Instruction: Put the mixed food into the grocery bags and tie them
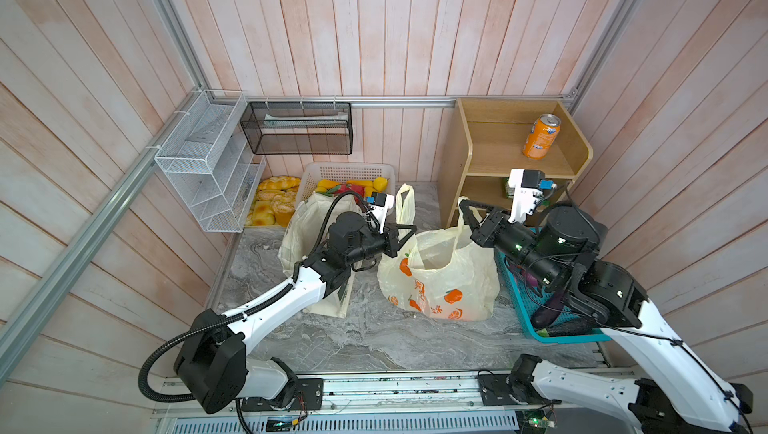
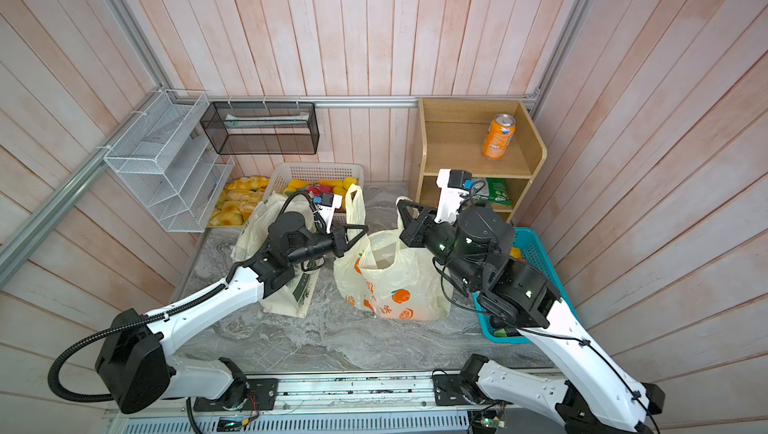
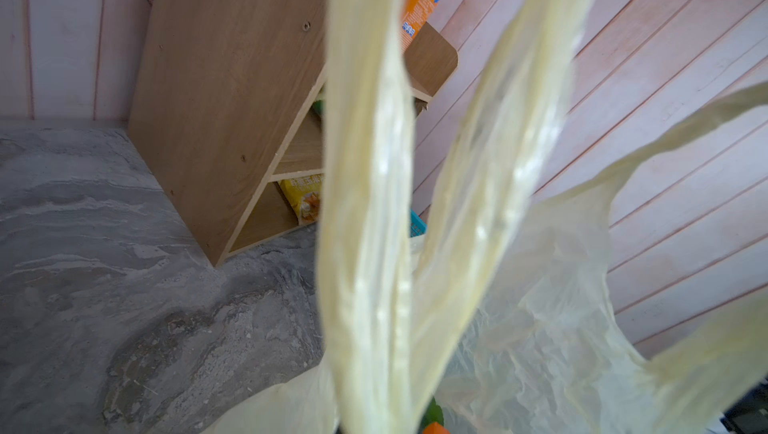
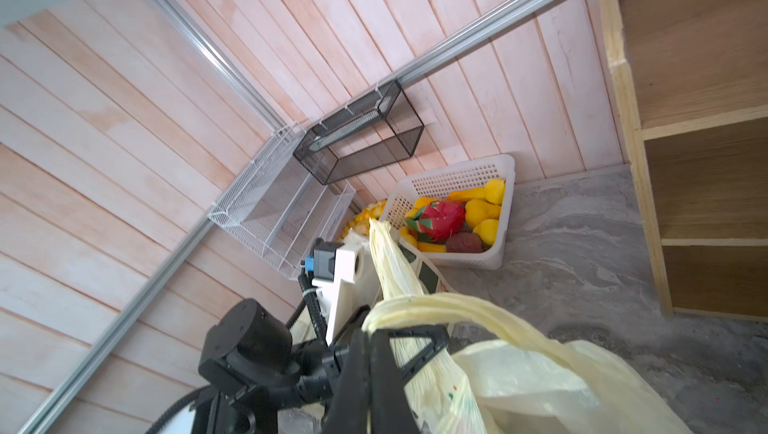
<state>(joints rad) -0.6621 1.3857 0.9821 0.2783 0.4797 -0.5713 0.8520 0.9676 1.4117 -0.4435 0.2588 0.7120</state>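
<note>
Loop handles (image 1: 405,203) of the orange-printed plastic bag (image 1: 436,286) are clamped by the left gripper (image 1: 409,232) and right gripper (image 1: 464,207); crossing and knotting is judged next

You see a thin, crinkly, half-clear plastic bag (image 1: 436,282), a matt cream cloth tote (image 1: 291,241), a smooth wood-grain shelf (image 1: 511,141), a glossy metal orange can (image 1: 541,137), a white-painted wire-mesh rack (image 1: 208,162), a matt stone-look tabletop (image 1: 374,340).

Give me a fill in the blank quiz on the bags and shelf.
The left gripper and right gripper each pinch a ___ of the plastic bag.
On the wooden shelf, the orange soda can stands on the ___ level.
In both top views the cloth tote stands ___ of the plastic bag.
Missing: handle; top; left.
</note>
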